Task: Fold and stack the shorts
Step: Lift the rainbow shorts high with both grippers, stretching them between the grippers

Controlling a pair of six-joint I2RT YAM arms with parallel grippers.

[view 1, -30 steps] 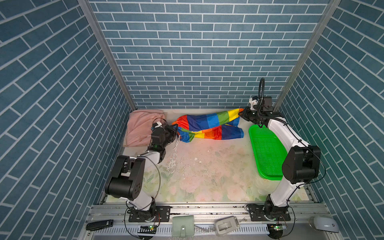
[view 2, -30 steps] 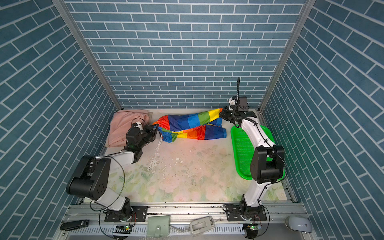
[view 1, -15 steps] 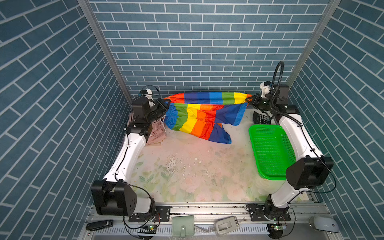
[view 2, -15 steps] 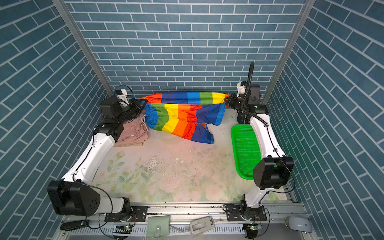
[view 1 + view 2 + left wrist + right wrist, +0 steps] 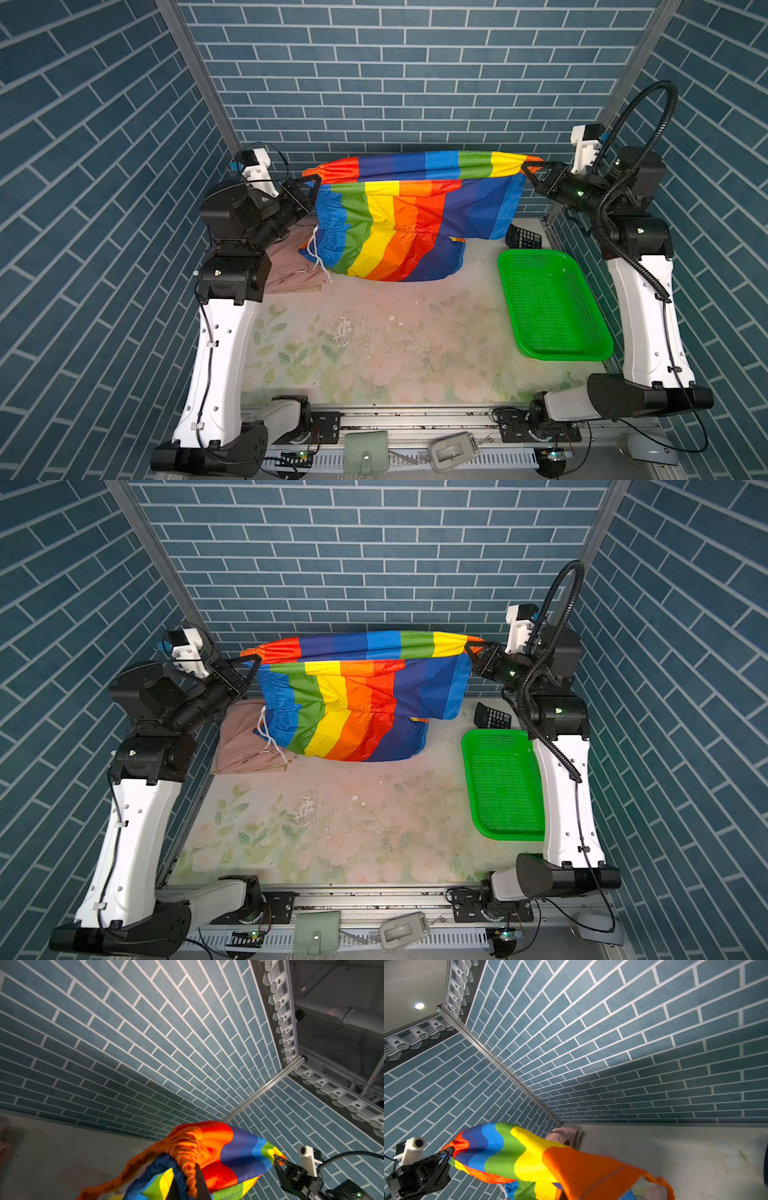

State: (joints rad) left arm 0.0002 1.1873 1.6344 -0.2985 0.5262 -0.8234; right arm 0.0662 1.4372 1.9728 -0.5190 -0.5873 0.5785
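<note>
The rainbow-striped shorts [image 5: 399,216] hang in the air at the back of the table, stretched wide between both grippers, white cord dangling on the left. My left gripper [image 5: 313,181] is shut on their left top corner, my right gripper [image 5: 530,166] on the right top corner; both top views show this [image 5: 353,704]. Their lower edge sags close to the table. In the left wrist view the gathered waistband [image 5: 187,1147] is bunched at my dark fingers [image 5: 200,1182]. Folded pinkish-tan shorts [image 5: 291,266] lie at the back left, partly hidden behind the left arm.
A green mesh basket [image 5: 548,299] stands along the right side, beside the right arm. A black calculator [image 5: 523,237] lies just behind it. The floral table mat [image 5: 374,345] stretches across the front. Brick walls close in the back and sides.
Both arms have risen and spread apart, lifting the rainbow shorts off the table and stretching them out in the air. The folded pinkish-tan shorts have not moved.
</note>
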